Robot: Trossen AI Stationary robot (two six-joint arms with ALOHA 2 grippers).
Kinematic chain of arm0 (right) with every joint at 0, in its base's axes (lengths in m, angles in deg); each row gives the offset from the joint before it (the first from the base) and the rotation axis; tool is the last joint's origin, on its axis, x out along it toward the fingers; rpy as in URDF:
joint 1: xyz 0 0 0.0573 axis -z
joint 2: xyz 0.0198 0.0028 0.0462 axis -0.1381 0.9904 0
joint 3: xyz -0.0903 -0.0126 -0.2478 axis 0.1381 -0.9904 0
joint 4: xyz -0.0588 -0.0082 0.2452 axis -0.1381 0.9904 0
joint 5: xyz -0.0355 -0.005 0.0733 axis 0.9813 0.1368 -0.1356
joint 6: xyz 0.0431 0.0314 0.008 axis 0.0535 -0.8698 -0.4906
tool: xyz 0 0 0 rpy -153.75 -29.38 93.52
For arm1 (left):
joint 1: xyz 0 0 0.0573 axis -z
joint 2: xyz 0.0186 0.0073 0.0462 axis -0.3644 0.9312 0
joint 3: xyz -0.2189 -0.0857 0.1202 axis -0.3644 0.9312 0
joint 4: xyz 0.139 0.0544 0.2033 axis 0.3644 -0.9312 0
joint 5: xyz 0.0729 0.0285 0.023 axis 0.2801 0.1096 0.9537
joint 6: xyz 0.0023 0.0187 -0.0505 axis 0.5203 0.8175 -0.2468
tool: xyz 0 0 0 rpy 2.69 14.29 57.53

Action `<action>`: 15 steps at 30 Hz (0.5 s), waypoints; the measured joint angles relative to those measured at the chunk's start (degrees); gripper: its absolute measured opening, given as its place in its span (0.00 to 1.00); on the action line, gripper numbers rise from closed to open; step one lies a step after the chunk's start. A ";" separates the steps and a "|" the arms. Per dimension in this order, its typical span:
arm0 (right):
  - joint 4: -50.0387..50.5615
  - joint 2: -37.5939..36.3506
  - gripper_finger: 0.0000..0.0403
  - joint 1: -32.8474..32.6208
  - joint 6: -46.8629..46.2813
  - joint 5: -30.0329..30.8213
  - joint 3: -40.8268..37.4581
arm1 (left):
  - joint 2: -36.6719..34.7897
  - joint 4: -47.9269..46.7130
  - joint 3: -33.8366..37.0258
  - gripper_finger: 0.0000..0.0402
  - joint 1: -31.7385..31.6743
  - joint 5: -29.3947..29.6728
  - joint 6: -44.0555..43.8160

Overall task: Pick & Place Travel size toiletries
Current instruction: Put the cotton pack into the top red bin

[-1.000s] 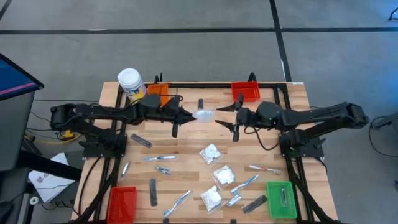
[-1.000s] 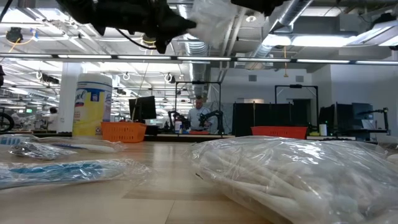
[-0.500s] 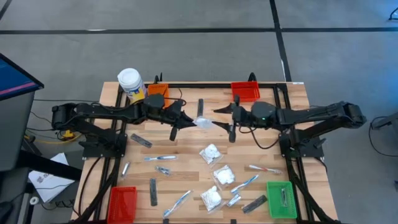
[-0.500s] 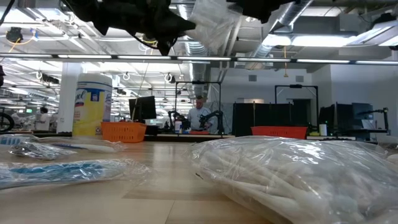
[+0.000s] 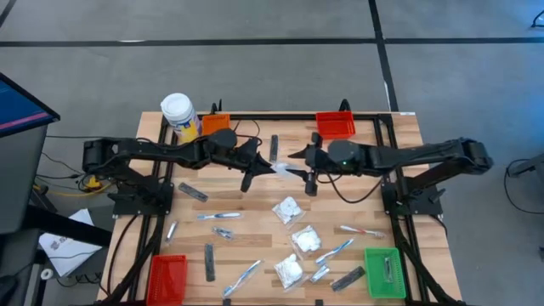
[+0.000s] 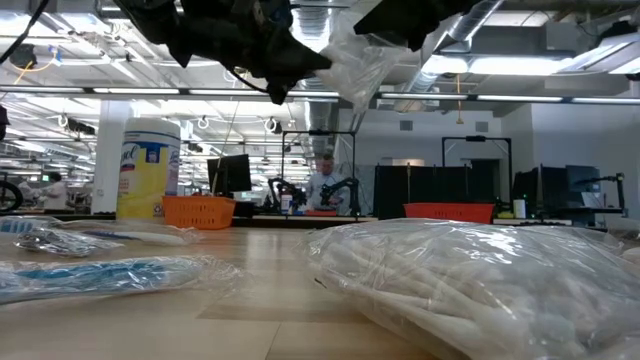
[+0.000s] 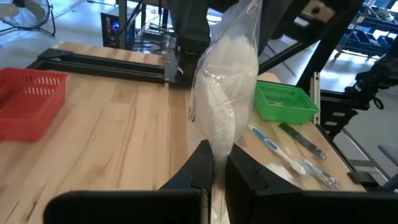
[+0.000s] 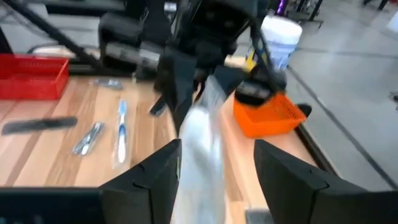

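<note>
A white packet (image 5: 280,167) is held above the middle of the desk (image 5: 255,221), pinched at one end by the closed left gripper (image 7: 213,163). The right gripper (image 5: 299,169) is set around the packet's other end, its fingers (image 8: 283,167) standing apart on either side of the plastic; contact cannot be told.

Four bins are seen on the desk. The orange bin (image 5: 215,124) at the far left, beside the yellow jar (image 5: 178,115), and the red bin (image 5: 335,124) at the far right show nothing inside. The red bin (image 5: 167,277) at the near left corner also shows nothing inside. In the green bin (image 5: 384,272) at the near right corner a slim item is seen lying lengthwise; what it is cannot be told.

Three more packets (image 5: 289,209) are left on the near half of the desk, among toothbrushes (image 5: 219,216), dark bars (image 5: 209,262) and sachets (image 5: 320,273).
</note>
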 joint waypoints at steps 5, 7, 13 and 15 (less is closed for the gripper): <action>2.28 -1.44 0.40 0.00 -1.60 0.01 -0.01 | -0.77 -0.60 0.00 0.02 -0.19 0.00 -0.02; 2.48 -1.44 0.37 0.02 -1.61 0.02 -0.01 | -0.82 -0.46 0.00 0.02 -0.17 -0.01 0.00; 3.02 -1.43 0.26 0.28 -1.61 0.00 -0.01 | -0.82 -0.47 0.00 0.02 0.07 -0.05 0.00; 3.55 -1.43 0.21 0.38 -1.60 0.02 -0.01 | -0.82 -0.47 0.00 0.02 0.07 -0.07 -0.02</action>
